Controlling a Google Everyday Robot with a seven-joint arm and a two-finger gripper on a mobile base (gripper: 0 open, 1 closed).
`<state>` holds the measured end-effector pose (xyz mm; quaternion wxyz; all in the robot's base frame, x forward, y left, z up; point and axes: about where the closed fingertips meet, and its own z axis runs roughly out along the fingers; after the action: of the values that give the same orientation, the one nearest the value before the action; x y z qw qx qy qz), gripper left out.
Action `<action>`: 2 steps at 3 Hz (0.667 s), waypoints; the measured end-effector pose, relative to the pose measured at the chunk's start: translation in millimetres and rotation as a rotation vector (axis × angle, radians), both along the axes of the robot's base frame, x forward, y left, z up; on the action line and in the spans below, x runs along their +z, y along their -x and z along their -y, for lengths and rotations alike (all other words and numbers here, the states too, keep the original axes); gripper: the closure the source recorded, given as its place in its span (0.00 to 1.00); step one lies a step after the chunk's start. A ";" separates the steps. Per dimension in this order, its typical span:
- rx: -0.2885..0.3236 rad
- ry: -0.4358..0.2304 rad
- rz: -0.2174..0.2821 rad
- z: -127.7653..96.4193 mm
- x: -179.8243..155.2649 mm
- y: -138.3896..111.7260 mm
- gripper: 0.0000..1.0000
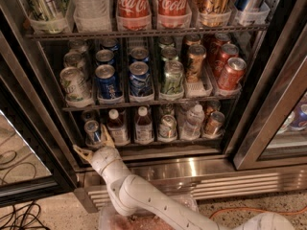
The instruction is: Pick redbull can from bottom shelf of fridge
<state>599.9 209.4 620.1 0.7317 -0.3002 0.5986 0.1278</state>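
The gripper (90, 139) stands at the lower left of the fridge (192, 167), its fingers spread in a V and holding nothing, just in front of the bottom shelf (178, 141). The redbull can (92, 131) stands upright at the left end of that shelf, in line with the gap between the fingers but not enclosed by them. A bottle (116, 128) stands just beside the can on its right, and the right finger (107, 137) lies across the narrow space between the two. First hazard: on advance, this finger may strike the bottle instead of passing it — the bottle tips, or shoves the can off line. Second hazard: the left finger (81, 152) sits low, near the steel sill (158, 169). An advance at this height may catch it on the shelf edge. Third hazard: the can looks slim and light, so contact on one side first would likely topple it backward — centre the can before closing.
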 end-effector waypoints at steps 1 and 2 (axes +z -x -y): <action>-0.006 0.000 0.005 0.8 0.9 -1.6 0.25; -0.044 -0.016 0.034 3.5 4.4 -8.0 0.26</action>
<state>608.0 206.0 624.6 0.7468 -0.2832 0.5913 0.1114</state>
